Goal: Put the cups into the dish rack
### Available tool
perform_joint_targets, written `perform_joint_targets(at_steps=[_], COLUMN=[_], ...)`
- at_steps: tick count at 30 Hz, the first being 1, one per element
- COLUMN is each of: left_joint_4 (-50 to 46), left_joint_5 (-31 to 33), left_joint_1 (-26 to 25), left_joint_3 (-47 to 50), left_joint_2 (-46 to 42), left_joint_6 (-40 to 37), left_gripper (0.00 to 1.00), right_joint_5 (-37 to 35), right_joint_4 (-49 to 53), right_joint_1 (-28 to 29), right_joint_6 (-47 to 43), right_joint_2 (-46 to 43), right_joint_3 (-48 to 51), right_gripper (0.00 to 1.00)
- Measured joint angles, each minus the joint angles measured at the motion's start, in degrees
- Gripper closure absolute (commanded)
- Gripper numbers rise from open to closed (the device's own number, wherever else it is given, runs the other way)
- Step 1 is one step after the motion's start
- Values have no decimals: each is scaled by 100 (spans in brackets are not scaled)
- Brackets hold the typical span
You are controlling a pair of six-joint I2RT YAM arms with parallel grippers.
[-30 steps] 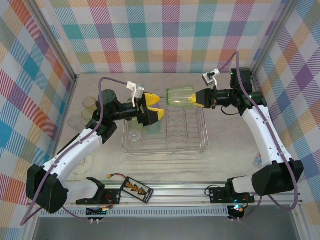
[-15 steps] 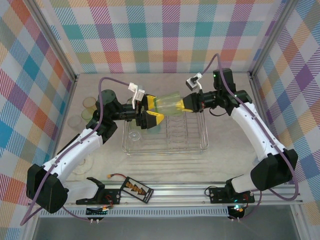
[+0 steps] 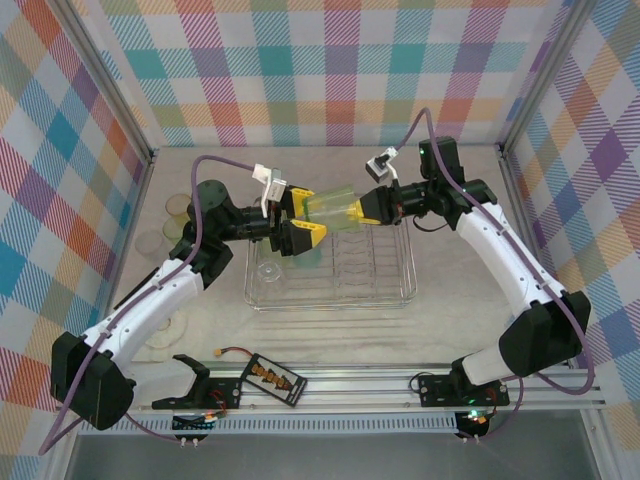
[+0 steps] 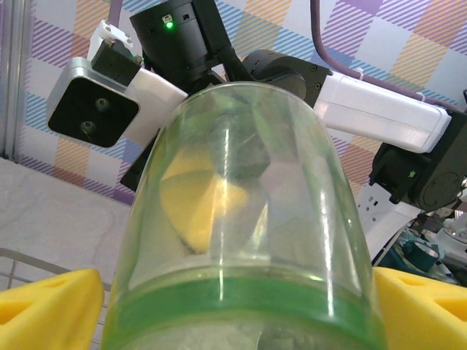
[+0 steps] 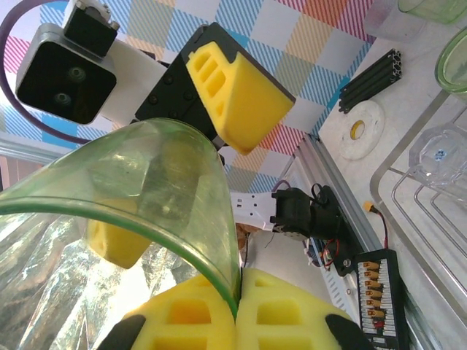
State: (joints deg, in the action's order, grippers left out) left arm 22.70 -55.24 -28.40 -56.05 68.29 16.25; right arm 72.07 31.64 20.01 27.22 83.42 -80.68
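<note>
My right gripper (image 3: pixel 364 207) holds the light green cup (image 3: pixel 330 207) in the air above the back-middle part of the dish rack (image 3: pixel 340 301). The cup lies on its side there, with the mouth toward the right side of the rack and the base toward the left side. In the right wrist view, my right gripper (image 5: pixel 237 315) has its two yellow fingers (image 5: pixel 190 313) pressed together on the rim of the cup (image 5: pixel 146 175). One finger is inside the mouth and one is outside, so the thin wall is pinched between them.

My left gripper (image 3: pixel 303 216) is above the back part of the rack, at the base end of the cup. Its fingers (image 4: pixel 45 310) are spread wide, one on each side of the cup (image 4: pixel 248 219), beside the green band near the base. Whether the pads touch the wall, I cannot tell.

Inside the rack, in its front-left part, a clear cup (image 3: pixel 268 270) rests among the wires. Just to the right of it a teal cup (image 3: pixel 306 258) is also in the rack, partly hidden under my left gripper. On the table to the left of the rack, well apart from it, are a yellowish cup (image 3: pixel 178 205) and a pale cup (image 3: pixel 150 243). A flat black box with orange marks (image 3: pixel 272 376) lies in front of the rack, apart from it.
</note>
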Motion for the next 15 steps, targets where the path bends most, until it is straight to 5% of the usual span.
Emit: perform_joint_targets(at_steps=[4,6,9,15], left_joint_4=[-37,-181,-538,-981], left_joint_5=[44,120,151,240], left_joint_1=[-39,-63,-57,-120], left_joint_3=[-7,-44,-210,-391], left_joint_2=[0,2,42,70], left_joint_6=[-114,-232,-472,-949], left_gripper=[15,37,47,65], right_joint_5=[-28,2,26,2], right_joint_4=[-31,-37,-68,-129], right_joint_1=[35,59,28,48], right_joint_6=[46,63,68,146], right_joint_2=[122,195,245,293], right_joint_3=[0,0,0,0], right_gripper=[100,100,98,80])
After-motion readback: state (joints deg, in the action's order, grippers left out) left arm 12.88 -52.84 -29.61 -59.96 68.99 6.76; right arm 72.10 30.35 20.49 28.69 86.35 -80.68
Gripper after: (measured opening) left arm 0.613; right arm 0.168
